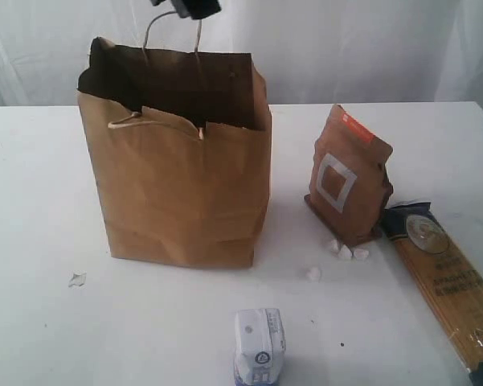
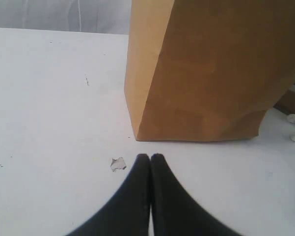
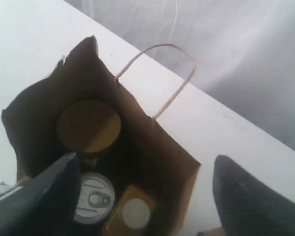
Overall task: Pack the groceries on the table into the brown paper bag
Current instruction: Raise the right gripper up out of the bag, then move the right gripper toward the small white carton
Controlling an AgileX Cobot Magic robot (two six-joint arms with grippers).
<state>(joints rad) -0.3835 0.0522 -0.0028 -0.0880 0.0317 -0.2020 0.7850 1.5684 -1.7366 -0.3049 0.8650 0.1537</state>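
The brown paper bag stands open on the table. My right gripper hangs above its mouth, open and empty, and only its dark tip shows in the exterior view. Inside the bag stand a jar with a gold lid, a pull-tab can and a yellow bottle with a white cap. On the table are a small white carton, a brown pouch with a white square and a spaghetti pack. My left gripper is shut and empty, well above the table in front of the bag.
A small torn paper scrap lies left of the bag, well below the left fingertips. White crumbs sit at the pouch's foot. A white curtain hangs behind the table. The bag's cord handle stands up at the far rim.
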